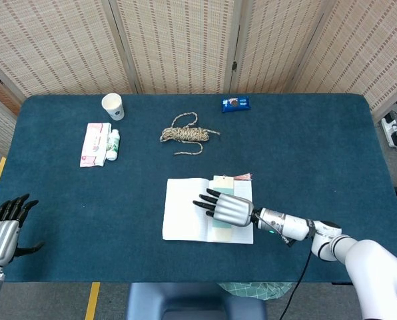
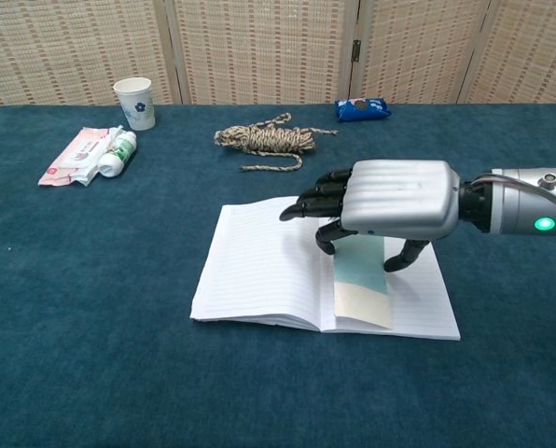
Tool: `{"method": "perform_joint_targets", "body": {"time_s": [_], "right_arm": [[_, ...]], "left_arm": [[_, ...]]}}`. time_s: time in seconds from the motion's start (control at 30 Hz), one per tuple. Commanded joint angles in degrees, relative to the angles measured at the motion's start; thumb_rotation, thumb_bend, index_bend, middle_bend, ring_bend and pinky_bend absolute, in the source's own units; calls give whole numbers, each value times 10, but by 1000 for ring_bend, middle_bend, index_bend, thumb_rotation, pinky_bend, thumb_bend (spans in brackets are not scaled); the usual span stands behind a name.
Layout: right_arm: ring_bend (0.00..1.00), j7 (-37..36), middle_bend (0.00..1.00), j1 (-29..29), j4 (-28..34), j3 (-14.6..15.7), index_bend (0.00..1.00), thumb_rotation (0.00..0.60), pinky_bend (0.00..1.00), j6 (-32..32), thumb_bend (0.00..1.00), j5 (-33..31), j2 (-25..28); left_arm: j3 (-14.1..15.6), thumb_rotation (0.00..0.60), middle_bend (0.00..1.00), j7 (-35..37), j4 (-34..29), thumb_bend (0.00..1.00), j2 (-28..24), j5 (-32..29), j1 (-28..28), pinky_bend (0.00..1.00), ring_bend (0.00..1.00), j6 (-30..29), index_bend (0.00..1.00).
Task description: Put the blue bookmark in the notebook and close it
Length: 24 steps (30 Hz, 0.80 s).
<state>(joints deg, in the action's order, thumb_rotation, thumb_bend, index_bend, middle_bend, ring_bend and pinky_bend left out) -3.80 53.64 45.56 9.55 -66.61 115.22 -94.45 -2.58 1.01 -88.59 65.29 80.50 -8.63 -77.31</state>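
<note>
Notebook (image 2: 259, 271) open on the table (image 2: 91, 308), pages up. We see the blue bookmark (image 2: 360, 287) flat on its right page beside the spine, tassel end toward 12 o'clock (head view). Right hand (image 2: 390, 201) is over the bookmark, palm down, fingers (image 2: 317, 196) spread; whether it pinches the bookmark we cannot tell. Left hand (image 1: 2, 233) at the table's 8 o'clock edge, fingers apart, holding nothing.

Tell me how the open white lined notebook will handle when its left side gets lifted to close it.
The open white lined notebook lies flat and looks thin, so the lifted side will probably bend, not swing stiffly. It seems light and may slide on the teal table. The blue bookmark on its right page near the spine could shift; the right hand is over it.
</note>
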Motion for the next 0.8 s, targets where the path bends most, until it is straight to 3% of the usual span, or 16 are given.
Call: {"method": "perform_joint_targets", "body": {"time_s": [0.03,0.5,0.67,0.8], "right_arm": [[120,-7,97,2,-11,6,458,600,177,-5,167,0,-6],[118,-24,67,-1,-48,17,397,600,185,-31,166,-7,-25],[114,-27,54,-1,-48,22,275,600,185,-33,163,-9,-24],[115,-29,52,-1,-45,23,257,600,185,-36,161,-12,-22]], "left_arm": [[-1,600,69,-1,2,188,1,-2,-1,0,0,3,178],[-2,600,71,-2,6,188,4,-8,-3,0,0,9,179],[-3,600,71,-1,7,188,5,-7,-3,0,0,6,180],[-3,600,70,-2,7,189,6,-6,-3,0,0,5,180]]}}
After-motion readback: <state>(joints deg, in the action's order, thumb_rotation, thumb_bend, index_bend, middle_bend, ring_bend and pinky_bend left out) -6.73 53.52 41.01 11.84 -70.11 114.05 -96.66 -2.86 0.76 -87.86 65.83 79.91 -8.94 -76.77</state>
